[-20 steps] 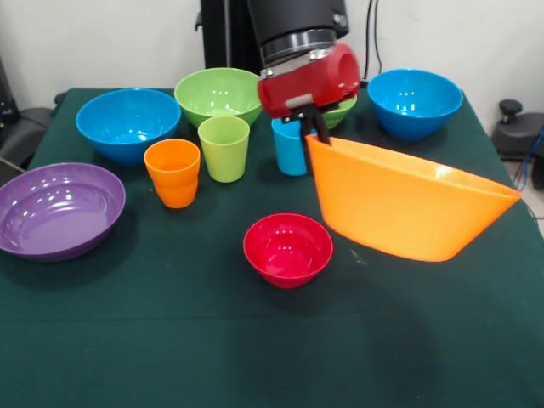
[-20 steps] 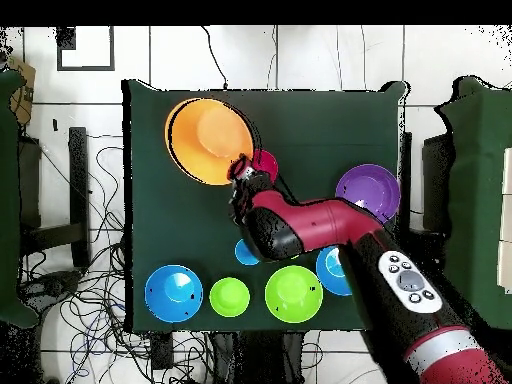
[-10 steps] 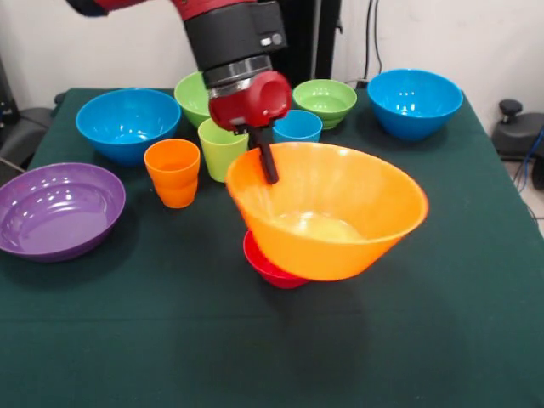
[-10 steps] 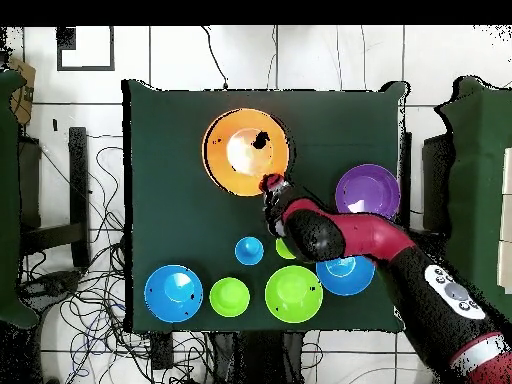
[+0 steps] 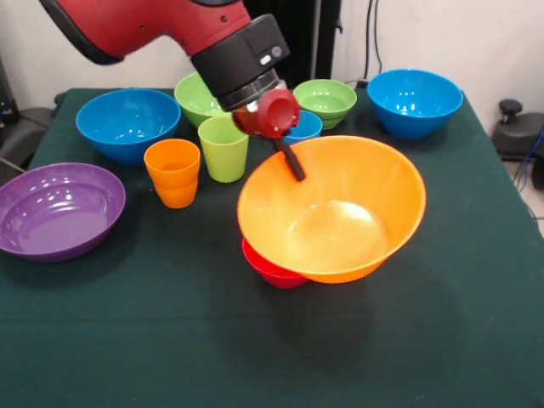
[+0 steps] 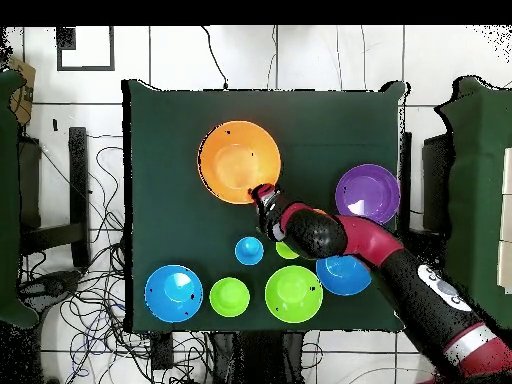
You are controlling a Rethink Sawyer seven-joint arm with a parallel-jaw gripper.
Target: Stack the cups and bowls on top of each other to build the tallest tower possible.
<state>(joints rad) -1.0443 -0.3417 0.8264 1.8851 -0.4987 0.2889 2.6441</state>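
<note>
My gripper (image 5: 292, 163) is shut on the far-left rim of the big orange bowl (image 5: 331, 208), one black finger inside it. The bowl stands upright, and its left underside rests on the small red bowl (image 5: 265, 267), which is mostly hidden. In the overhead view the gripper (image 6: 262, 196) sits at the orange bowl's (image 6: 238, 160) lower right rim. The orange cup (image 5: 172, 172) and the lime green cup (image 5: 223, 149) stand upright to the left. The blue cup (image 5: 304, 127) peeks out behind my wrist.
The wide purple bowl (image 5: 58, 208) lies at the left edge. Along the far side stand a blue bowl (image 5: 127, 123), a large green bowl (image 5: 202, 95), a small green bowl (image 5: 325, 100) and another blue bowl (image 5: 414, 102). My arm reaches over the left bowls.
The gripper carried the tilted orange bowl from the right to the table's middle, levelled it and lowered it over the red bowl. The arm swung left over the far bowls.
</note>
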